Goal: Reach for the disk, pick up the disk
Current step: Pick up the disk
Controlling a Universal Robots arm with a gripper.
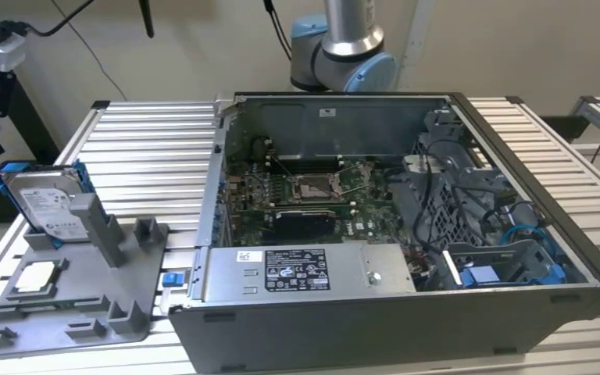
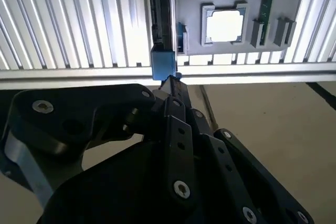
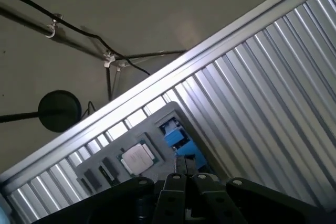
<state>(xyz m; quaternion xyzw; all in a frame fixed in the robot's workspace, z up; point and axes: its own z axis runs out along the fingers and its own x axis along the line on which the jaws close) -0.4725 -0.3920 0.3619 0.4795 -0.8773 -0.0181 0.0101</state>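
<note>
The disk point(image 1: 44, 201), a silver-grey drive with a white label and blue carrier rails along both long sides, is seen standing in a slot of the grey fixture tray point(image 1: 123, 332) on the slatted table point(image 1: 144, 148), at the exterior view's left, well apart from the open computer case point(image 1: 383, 336). It appears to be set on one short end, so its long axis runs upward and is tilted back rather than plumb, with the label face turned toward the exterior camera. In the second wrist view the disk point(image 2: 160, 14) is seen edge-on as a narrow dark strip ending in a blue block, with the white-topped chip point(image 2: 224, 25) lying flat beside it. The gripper point(image 2: 170, 82) is held off the table's edge, apart from the disk, and its fingers point(image 3: 180, 165) look drawn together on nothing. Several risks can be judged. If the fingers were brought in unopened, the drive's top edge or a blue rail would likely be struck. Since the disk seems only propped, it could be tipped out of its slot or onto the chip. A grip taken on the plastic rails alone might flex and slip.
</note>
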